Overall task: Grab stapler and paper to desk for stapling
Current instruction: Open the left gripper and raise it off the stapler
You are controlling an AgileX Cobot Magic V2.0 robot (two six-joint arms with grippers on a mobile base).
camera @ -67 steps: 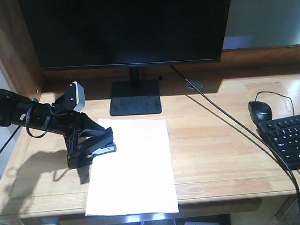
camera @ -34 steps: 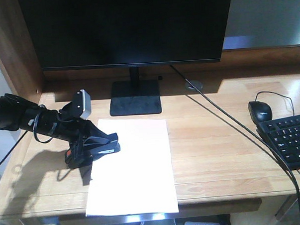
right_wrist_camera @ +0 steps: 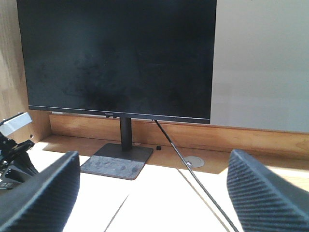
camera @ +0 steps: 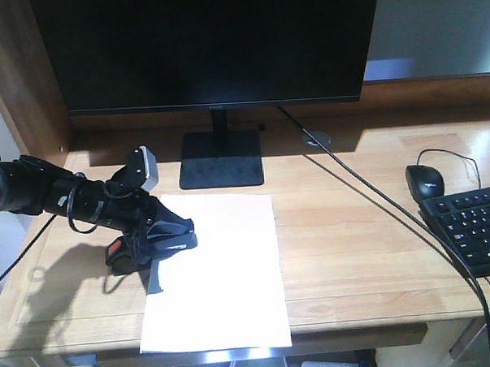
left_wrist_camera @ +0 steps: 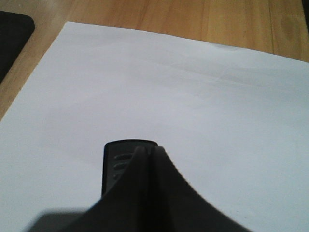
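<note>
The stapler [camera: 154, 243] sits low over the left edge of the paper [camera: 220, 274], about a third of the way down from the sheet's far end, its black nose pointing in over the white and its orange rear end showing out past the paper's edge on the wood. The left tool [camera: 142, 237] is down on top of the stapler, fingers closed with nothing between them; in the left wrist view the two dark fingers [left_wrist_camera: 145, 193] meet in a peak right over the stapler's black tip [left_wrist_camera: 120, 162], which lies on the sheet. I cannot tell whether the paper edge is actually inside the stapler's mouth.

The paper lies flat on the desk [camera: 362, 251], long side running away from the front edge, its near end at the desk's front rim and its far end just short of the monitor stand [camera: 222, 170]. The left arm [camera: 42, 192] reaches in low from the left, a small grey camera block [camera: 145, 167] on its wrist.

Behind stands a wide black monitor [camera: 206, 47], screen dark. A black cable [camera: 376, 202] runs diagonally across the desk from under the monitor to the front right. Far right lie a black mouse [camera: 425, 180] and the corner of a black keyboard [camera: 470, 226].

The right tool [right_wrist_camera: 149, 193] shows only in its own wrist view, its two ribbed fingers [right_wrist_camera: 41, 193] spread wide apart, holding nothing, facing the monitor.
</note>
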